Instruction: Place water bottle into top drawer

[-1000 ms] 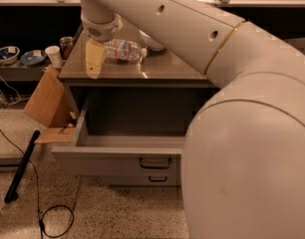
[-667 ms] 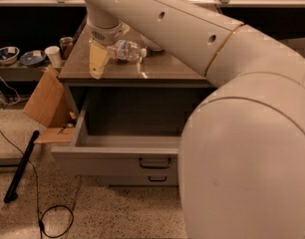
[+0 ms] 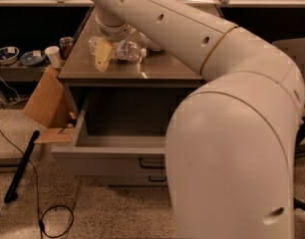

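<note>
The water bottle (image 3: 127, 50) lies on its side on the grey cabinet top (image 3: 162, 69), white cap pointing right. My gripper (image 3: 103, 55) hangs down from the big white arm at the bottle's left end, overlapping it; a pale yellow part of it stands in front of the bottle. The bottle rests on the cabinet top. The top drawer (image 3: 107, 156) below is pulled out wide, its inside bare, with its dark handle (image 3: 151, 163) at the front. My arm hides the right part of the drawer and cabinet.
A shallower lower drawer (image 3: 137, 179) sits shut below. A cardboard box (image 3: 45, 101) leans at the cabinet's left. A black pole (image 3: 22, 166) and a cable (image 3: 55, 220) lie on the floor. A white cup (image 3: 53, 55), a dark jar (image 3: 66, 46) and bowls (image 3: 5, 54) stand on a low shelf at left.
My gripper has moved to the right along the cabinet top, from just left of the bottle to over its left end. The bottle and drawer have not moved.
</note>
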Action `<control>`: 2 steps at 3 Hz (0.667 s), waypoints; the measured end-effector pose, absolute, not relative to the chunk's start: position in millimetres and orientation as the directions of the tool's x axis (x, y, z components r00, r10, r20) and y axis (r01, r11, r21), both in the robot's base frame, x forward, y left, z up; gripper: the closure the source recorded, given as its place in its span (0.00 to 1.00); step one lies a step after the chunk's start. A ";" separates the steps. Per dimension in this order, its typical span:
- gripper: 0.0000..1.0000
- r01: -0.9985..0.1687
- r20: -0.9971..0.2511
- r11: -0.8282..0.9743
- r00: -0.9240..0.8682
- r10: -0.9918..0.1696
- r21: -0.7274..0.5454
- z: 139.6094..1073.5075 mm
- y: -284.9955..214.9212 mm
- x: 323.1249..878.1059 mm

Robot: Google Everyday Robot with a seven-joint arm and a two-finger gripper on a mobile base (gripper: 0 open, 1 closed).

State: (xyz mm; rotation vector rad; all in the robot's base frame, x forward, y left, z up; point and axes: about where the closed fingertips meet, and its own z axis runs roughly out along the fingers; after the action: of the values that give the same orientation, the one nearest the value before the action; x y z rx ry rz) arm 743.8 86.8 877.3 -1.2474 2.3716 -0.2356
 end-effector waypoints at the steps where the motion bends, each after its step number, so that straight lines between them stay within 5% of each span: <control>1: 0.00 -0.724 -0.328 0.599 -0.506 -0.798 -0.341 876.7 86.8 757.1; 2: 0.10 -0.720 -0.346 0.611 -0.509 -0.788 -0.330 872.7 89.5 762.1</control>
State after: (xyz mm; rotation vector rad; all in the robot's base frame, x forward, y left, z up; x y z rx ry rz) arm 762.1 89.5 872.7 -1.1938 2.3743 -0.1978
